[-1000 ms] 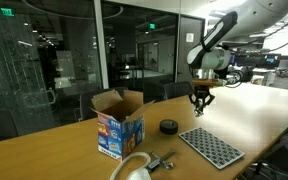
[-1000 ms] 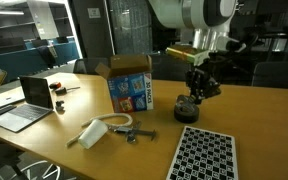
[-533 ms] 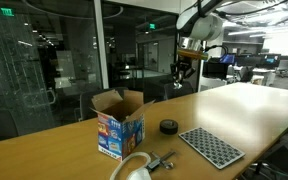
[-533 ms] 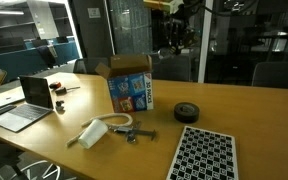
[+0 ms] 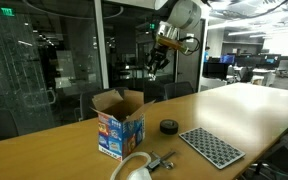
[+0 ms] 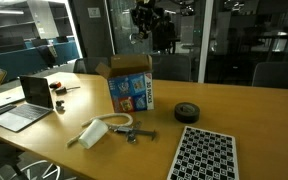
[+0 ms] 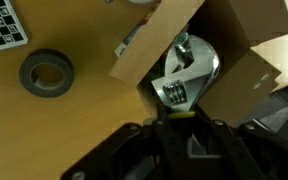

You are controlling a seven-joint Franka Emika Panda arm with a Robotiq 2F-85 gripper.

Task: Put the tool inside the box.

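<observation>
One claw [image 5: 155,66] grips tool [image 7: 184,75] (silvery) above box [image 5: 119,125]

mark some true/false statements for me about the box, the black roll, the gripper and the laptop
1. The box has its top flaps open. True.
2. The black roll lies inside the box. False: it lies on the table, beside the box.
3. The gripper rests on the table. False: it hangs high above the box.
4. An open laptop sits on the table. True.
5. In the wrist view, the jaws hold a silver tool over the box. True.
</observation>
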